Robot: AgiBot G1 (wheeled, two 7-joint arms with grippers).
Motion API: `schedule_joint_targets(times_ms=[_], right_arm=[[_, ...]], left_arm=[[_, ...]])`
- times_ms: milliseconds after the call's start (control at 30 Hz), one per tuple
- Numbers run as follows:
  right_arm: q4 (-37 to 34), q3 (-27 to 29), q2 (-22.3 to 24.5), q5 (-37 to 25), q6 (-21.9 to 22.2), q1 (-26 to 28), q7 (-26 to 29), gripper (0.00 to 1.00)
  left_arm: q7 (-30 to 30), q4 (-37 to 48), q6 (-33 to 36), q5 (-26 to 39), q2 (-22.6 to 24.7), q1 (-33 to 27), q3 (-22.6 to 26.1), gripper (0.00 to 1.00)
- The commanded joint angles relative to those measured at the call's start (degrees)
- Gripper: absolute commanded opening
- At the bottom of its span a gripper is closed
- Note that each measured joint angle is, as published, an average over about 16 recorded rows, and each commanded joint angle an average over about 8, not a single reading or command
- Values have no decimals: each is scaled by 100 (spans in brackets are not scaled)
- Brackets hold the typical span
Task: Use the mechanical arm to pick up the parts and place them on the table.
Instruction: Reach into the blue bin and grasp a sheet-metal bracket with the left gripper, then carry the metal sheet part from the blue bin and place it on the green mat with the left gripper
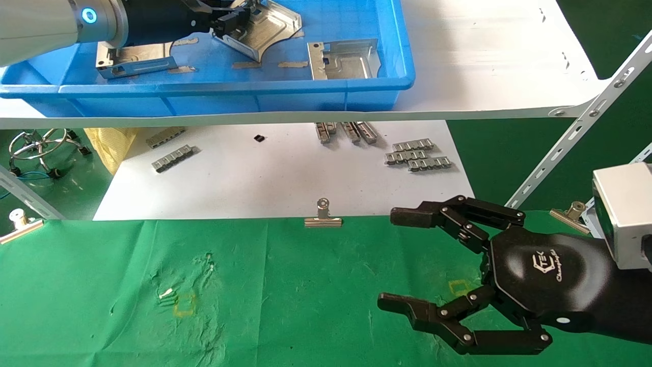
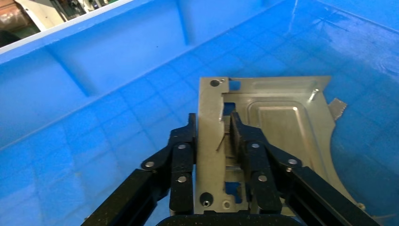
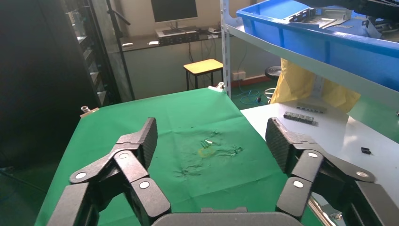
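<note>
Head view: right gripper (image 1: 395, 260), palm logo partly legible as "TEK", hovers spread apart over the green table (image 1: 285, 300); left wrist view: left gripper (image 2: 211, 134) is clamped on a part (image 2: 277, 127) inside the blue tray (image 2: 94, 117); right wrist view: right fingers (image 3: 146, 136) apart.

tray (image 1: 285, 97): blue | parts (image 1: 346, 60): silvery, embossed grooves | table cloth (image 1: 285, 295): green, yellow square outlines | board (image 1: 275, 173): white | right gripper (image 1: 387, 260): black, white logo
</note>
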Motion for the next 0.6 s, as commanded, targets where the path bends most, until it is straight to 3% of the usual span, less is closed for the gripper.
schedule_joint_targets(times_ms=[33,333,600], right_arm=[[0,0,0,0,0,0,0,100],[0,0,0,0,0,0,0,100],[0,0,0,0,0,0,0,100]], left_arm=[[-21,2,-22,4,-1,0,3,0],[151,-175,227,-235,-154,-57,-161,0],[744,-471,1887,-556,-733,-29,-357,0]])
